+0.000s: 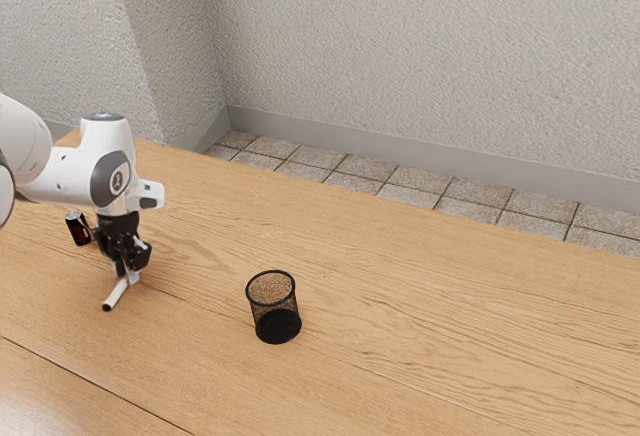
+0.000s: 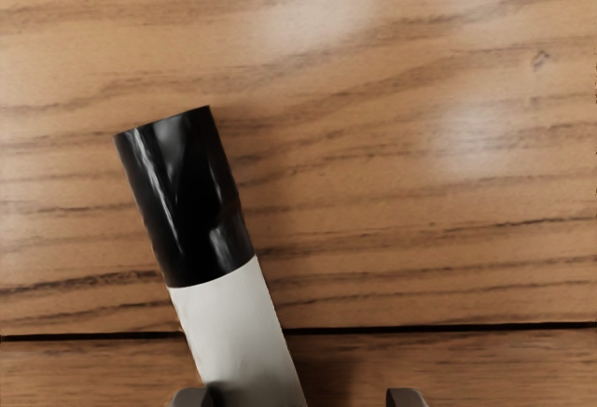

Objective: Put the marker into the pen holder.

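Note:
My gripper (image 1: 129, 272) is low over the table at the exterior view's left, with the white marker (image 1: 118, 293) under and between its fingers. The marker's black end points away from the hand, toward the exterior view's lower edge. In the wrist view the gripper (image 2: 300, 399) has its two fingertips wide apart. The marker (image 2: 235, 332) runs between them, close against one fingertip, with a gap to the other. Its far end is in view. The black mesh pen holder (image 1: 274, 306) stands upright, apart from the gripper, toward the exterior view's right.
A dark can (image 1: 78, 228) stands just behind the gripper, on the exterior view's left side. The wooden table (image 1: 430, 306) stretches past the pen holder to the exterior view's right, and a wall rises beyond the tiled floor.

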Robot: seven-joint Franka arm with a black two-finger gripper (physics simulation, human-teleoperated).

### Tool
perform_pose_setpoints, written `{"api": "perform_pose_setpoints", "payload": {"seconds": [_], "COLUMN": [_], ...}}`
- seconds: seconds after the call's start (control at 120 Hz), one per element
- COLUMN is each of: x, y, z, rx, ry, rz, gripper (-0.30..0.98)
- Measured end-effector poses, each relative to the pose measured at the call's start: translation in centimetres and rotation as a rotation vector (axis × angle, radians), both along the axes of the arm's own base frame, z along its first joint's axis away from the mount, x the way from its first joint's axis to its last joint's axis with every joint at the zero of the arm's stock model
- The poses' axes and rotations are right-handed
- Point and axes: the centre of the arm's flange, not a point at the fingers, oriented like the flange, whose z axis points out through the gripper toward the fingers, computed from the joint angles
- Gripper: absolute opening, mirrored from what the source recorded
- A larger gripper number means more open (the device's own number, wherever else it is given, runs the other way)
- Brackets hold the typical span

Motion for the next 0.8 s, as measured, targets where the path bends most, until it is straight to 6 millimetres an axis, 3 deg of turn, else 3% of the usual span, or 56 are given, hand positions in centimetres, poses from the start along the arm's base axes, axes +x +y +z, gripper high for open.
{"api": "perform_pose_setpoints", "payload": {"seconds": [0.25, 0.8], "x": [0.1, 0.5], "y": [-0.3, -1.5], "z": [0.1, -1.0], "rx": [-0.007, -0.078], "ry": [-0.011, -0.052], "rz": [-0.009, 0.083], "gripper": [0.08, 0.06]}}
